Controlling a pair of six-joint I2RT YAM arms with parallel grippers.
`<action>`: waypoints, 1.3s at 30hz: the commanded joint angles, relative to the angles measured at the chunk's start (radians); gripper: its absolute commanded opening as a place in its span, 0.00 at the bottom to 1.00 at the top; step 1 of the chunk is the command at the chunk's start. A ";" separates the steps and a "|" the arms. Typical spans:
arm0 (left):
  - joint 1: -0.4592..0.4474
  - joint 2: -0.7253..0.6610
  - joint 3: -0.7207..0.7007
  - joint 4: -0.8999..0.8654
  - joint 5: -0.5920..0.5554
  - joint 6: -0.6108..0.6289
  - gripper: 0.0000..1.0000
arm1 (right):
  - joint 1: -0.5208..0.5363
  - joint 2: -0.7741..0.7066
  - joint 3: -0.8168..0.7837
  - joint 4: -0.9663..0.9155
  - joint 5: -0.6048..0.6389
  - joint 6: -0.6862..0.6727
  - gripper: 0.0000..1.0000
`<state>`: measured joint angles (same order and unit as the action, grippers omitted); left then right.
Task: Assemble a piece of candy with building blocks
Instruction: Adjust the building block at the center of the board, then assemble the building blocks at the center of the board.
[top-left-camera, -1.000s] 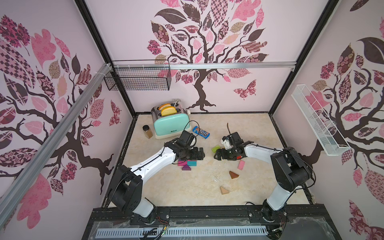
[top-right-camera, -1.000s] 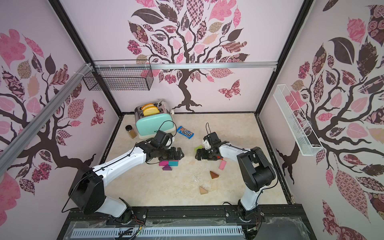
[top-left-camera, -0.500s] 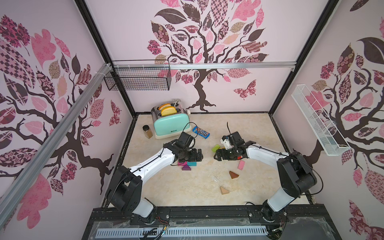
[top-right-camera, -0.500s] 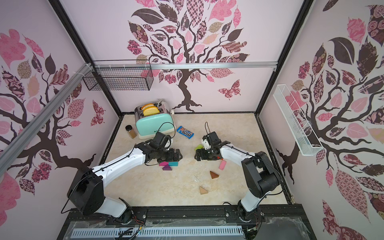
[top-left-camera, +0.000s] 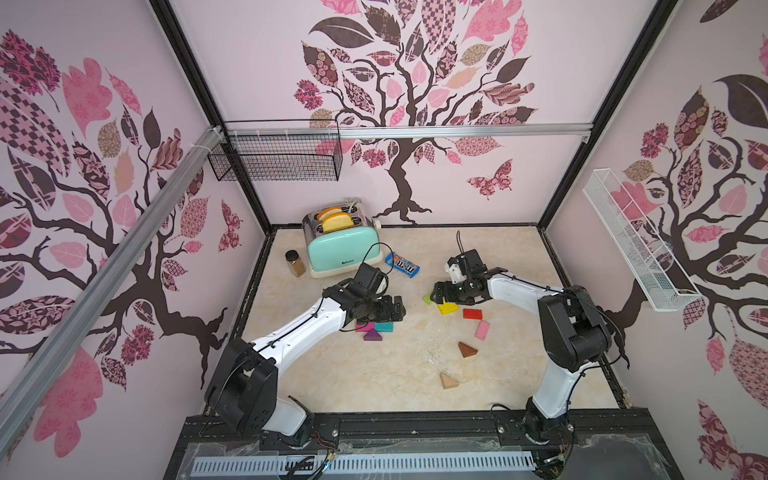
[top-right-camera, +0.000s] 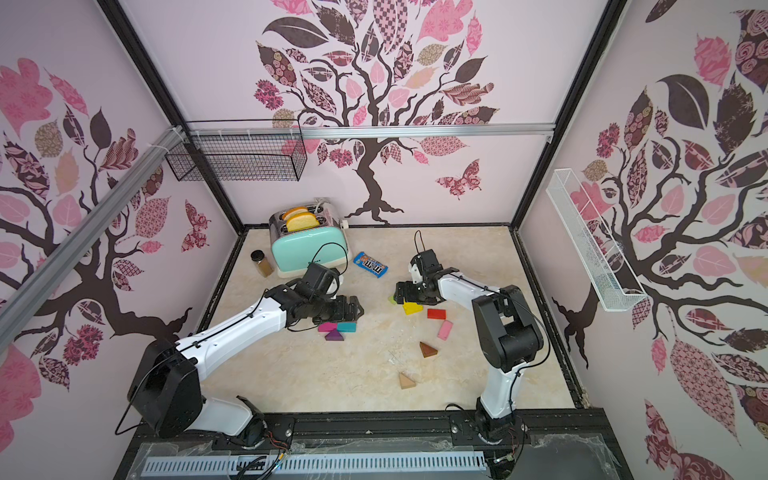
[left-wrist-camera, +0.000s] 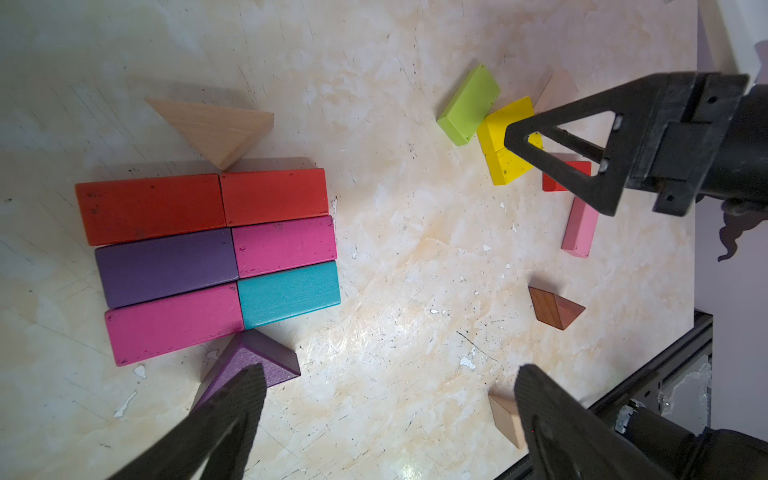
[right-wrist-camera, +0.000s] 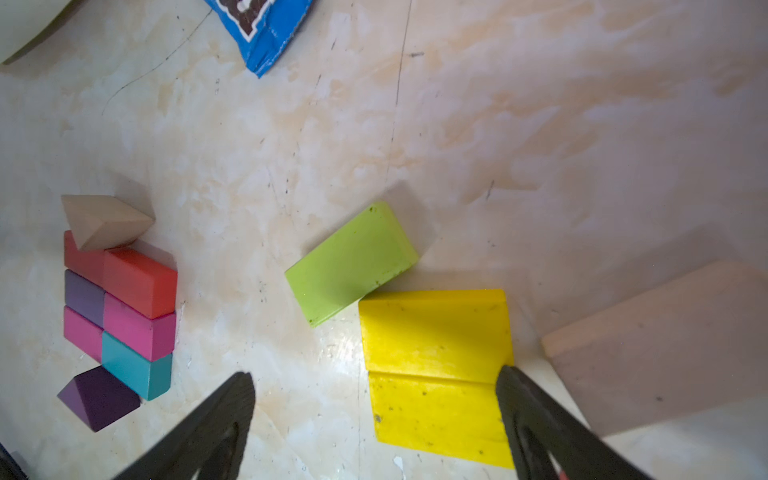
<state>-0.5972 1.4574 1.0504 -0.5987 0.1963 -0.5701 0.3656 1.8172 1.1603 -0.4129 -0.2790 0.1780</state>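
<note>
Left gripper (left-wrist-camera: 388, 374), spread and empty, hovers over a seemingly finished six-rectangle candy (left-wrist-camera: 216, 257) with triangle ends (left-wrist-camera: 216, 129); right gripper (right-wrist-camera: 374, 376), also spread, over yellow blocks (right-wrist-camera: 436, 332) not yet used.

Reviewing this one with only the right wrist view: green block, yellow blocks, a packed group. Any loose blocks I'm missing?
Observer: Yes, a red block and a pink block lie beyond the yellow blocks, toward the right arm's base.
Operator: Any triangles left over?
Observer: A brown triangle and a tan triangle lie loose nearer the front edge.
Operator: And the left gripper?
Observer: The left gripper hangs open beside the packed group, holding nothing.
</note>
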 joint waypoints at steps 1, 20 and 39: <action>0.005 0.017 -0.007 0.019 -0.001 -0.005 0.98 | -0.007 -0.002 0.029 0.018 0.027 -0.025 0.94; 0.013 0.046 0.048 0.000 0.026 0.004 0.98 | -0.008 -0.045 -0.010 0.070 -0.005 0.006 0.94; 0.014 0.002 0.012 0.014 0.007 -0.007 0.98 | -0.013 0.013 0.005 0.082 0.081 -0.001 0.94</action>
<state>-0.5884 1.4509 1.0767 -0.5919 0.2070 -0.5797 0.3603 1.8233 1.1461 -0.3416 -0.2218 0.1822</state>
